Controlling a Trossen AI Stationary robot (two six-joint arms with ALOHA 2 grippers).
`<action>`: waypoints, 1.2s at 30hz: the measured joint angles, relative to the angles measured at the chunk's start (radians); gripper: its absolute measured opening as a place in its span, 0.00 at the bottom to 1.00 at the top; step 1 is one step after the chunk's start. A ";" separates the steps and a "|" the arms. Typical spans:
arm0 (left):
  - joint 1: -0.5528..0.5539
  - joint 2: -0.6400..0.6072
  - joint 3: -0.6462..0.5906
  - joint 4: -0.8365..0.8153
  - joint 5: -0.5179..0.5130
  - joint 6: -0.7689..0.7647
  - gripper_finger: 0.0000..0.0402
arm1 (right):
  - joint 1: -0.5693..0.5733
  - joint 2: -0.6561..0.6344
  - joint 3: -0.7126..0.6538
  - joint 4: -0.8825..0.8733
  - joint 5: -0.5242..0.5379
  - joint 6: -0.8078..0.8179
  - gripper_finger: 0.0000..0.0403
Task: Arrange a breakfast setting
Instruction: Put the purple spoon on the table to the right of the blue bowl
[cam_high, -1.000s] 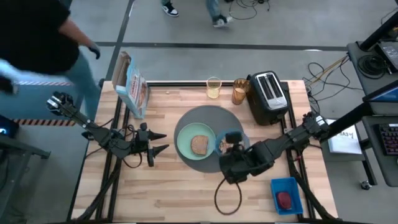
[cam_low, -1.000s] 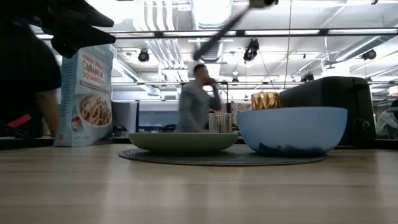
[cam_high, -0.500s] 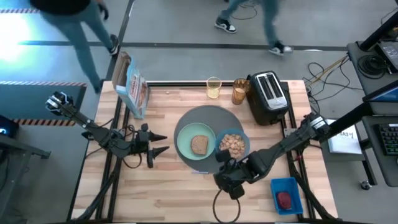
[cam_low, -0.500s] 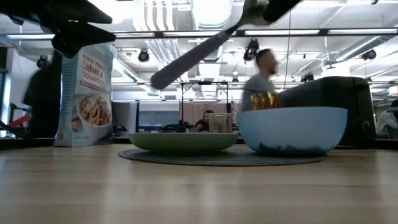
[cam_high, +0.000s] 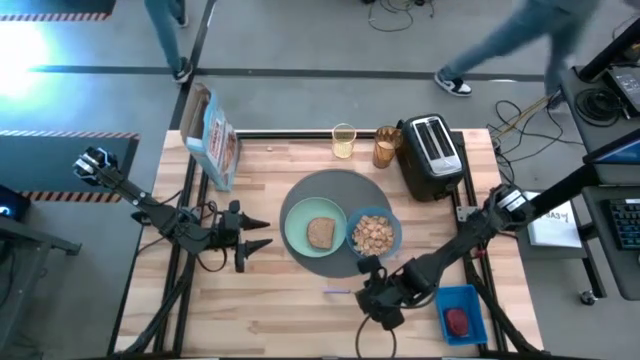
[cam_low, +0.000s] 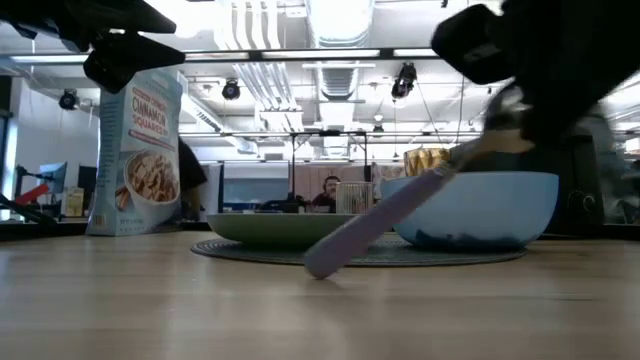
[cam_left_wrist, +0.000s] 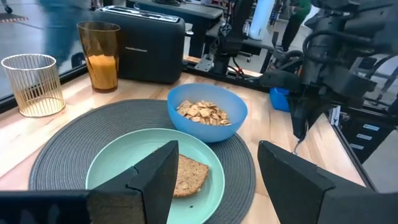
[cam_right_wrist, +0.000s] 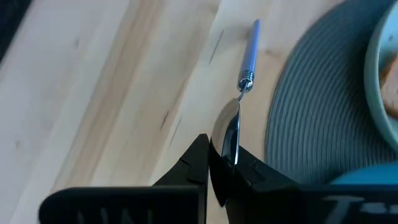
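Left gripper (cam_high: 262, 236) hangs with fingers spread and empty at nine o'clock of the round dark-grey mat (cam_high: 335, 185), which carries the pale green plate (cam_high: 300, 240) with the brown toast slice (cam_high: 320, 233) and, touching it at three o'clock, the blue bowl (cam_high: 396, 228) of cereal squares (cam_high: 373, 234). Right gripper (cam_high: 372, 293), at five o'clock just off the mat, is clamped on a spoon (cam_right_wrist: 239, 93) by its bowl end, the lilac handle apparently tipping to the table.

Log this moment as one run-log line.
right gripper: shut on spoon, handle tip low over table beside mat | left gripper: open, idle left of plate | bowl: holds cereal
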 joint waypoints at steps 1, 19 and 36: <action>0.000 0.000 0.000 0.001 0.000 0.000 0.51 | 0.007 0.000 -0.001 -0.017 0.001 0.008 0.03; 0.000 0.000 0.000 0.001 -0.001 0.000 0.51 | 0.040 0.000 -0.062 -0.177 -0.107 0.296 0.08; 0.000 0.000 0.000 0.011 -0.002 -0.004 0.51 | 0.016 0.000 0.034 -0.218 -0.297 0.907 0.36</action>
